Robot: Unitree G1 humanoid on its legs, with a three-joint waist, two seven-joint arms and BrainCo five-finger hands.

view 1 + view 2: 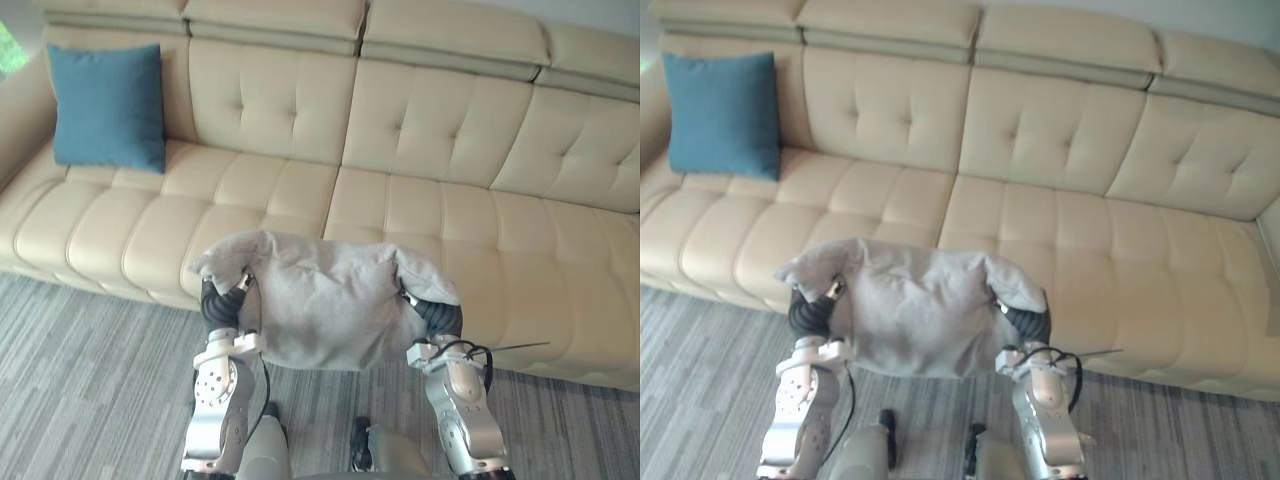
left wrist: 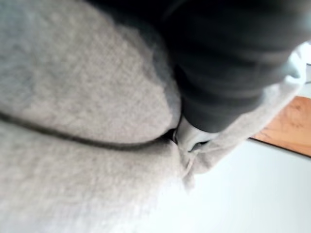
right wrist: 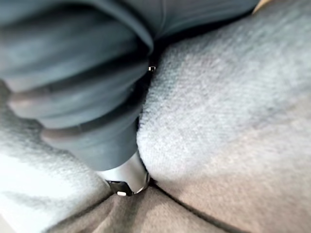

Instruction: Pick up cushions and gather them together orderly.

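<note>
A soft grey cushion [image 1: 325,295] hangs in front of me over the sofa's front edge, held up between both hands. My left hand [image 1: 220,300] is at its left side and my right hand [image 1: 440,318] at its right, each with its dark cover pressed into the fabric. Up close, the grey cushion [image 2: 73,97] bulges against the left hand [image 2: 228,58], and the same cushion [image 3: 233,121] folds around the right hand [image 3: 82,97]. A blue cushion [image 1: 108,105] leans upright against the backrest at the sofa's far left end.
The long beige tufted sofa [image 1: 440,220] spans the view, with bare seats from the middle to the right. Grey striped floor [image 1: 80,380] runs along its front.
</note>
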